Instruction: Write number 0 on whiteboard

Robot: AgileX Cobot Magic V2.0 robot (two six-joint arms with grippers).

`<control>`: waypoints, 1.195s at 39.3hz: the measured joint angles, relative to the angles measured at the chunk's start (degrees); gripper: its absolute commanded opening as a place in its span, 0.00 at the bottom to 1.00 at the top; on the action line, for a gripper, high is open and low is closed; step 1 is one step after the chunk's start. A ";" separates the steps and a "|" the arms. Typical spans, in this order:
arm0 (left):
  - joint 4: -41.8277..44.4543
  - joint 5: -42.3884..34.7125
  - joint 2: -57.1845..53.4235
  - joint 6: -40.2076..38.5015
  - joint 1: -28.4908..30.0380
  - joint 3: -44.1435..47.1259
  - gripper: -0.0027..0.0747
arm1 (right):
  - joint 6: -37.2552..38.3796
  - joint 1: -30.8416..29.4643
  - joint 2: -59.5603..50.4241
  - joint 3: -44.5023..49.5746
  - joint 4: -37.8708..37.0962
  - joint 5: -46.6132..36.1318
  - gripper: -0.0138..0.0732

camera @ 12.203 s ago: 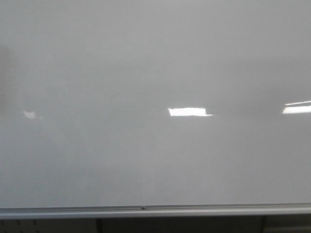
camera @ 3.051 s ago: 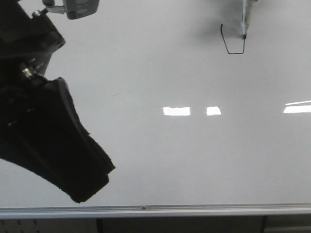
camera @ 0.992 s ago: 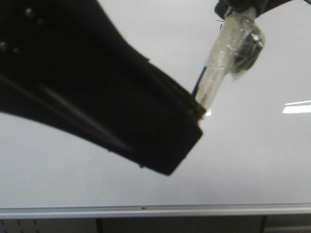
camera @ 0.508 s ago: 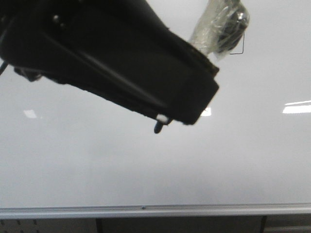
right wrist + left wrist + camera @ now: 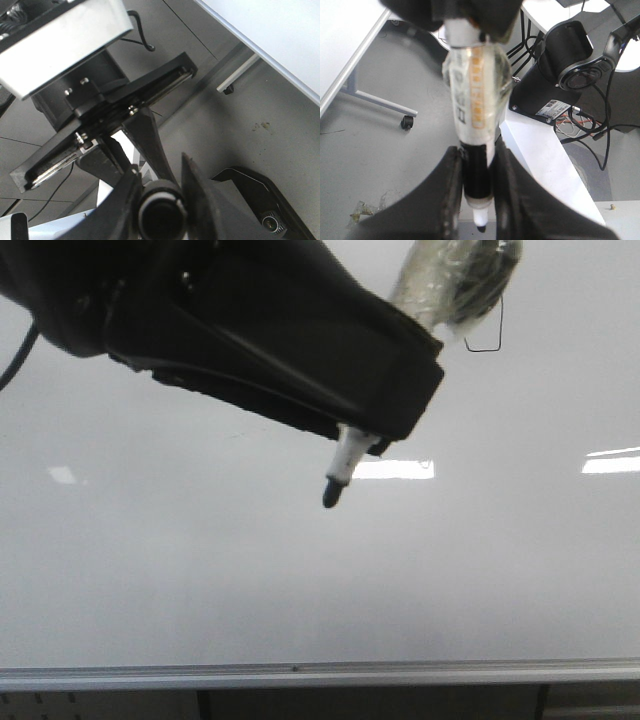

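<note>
Although the left gripper (image 5: 375,430) grasps the marker (image 5: 345,465) clear of the whiteboard (image 5: 300,580), the number 0 (image 5: 487,335), at one o'clock, is mostly hidden; closure cannot be confirmed. The right gripper (image 5: 159,192) clamps a dark cylinder (image 5: 161,212).

On the whiteboard (image 5: 300,580) you can see only the lower right corner of the hand-drawn number 0 (image 5: 490,340), a thin black line; the rest sits behind the marker's wrapped end. On the marker (image 5: 472,105) barrel, seen in the left wrist view, you find dark lettering beside an orange printed band, both under clear wrap and too blurred to read. A white label (image 5: 554,108) on the dark base behind it carries print too small to make out.
</note>
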 measured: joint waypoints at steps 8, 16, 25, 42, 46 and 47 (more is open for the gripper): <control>0.11 -0.11 0.00 -0.08 0.00 0.00 0.01 | -0.78 0.00 0.00 0.00 0.00 0.00 0.39; 1.03 0.48 0.00 0.28 0.00 0.00 0.01 | -2.37 0.00 0.00 0.00 1.76 -0.71 0.58; 9.84 -2.77 0.00 -4.68 0.00 0.00 0.01 | -5.55 0.00 -4.59 0.00 1.97 -5.52 0.57; 34.90 -12.99 0.00 -37.97 18.69 0.00 0.01 | -6.35 0.00 -27.54 13.76 -6.72 -32.55 0.52; 36.83 -13.23 0.00 -39.96 26.51 -0.10 0.01 | -6.35 0.00 -34.28 20.50 -6.72 -39.24 0.38; 37.31 -13.35 0.00 -40.33 28.11 -0.10 0.01 | -6.35 0.00 -36.07 21.80 -6.72 -40.37 0.34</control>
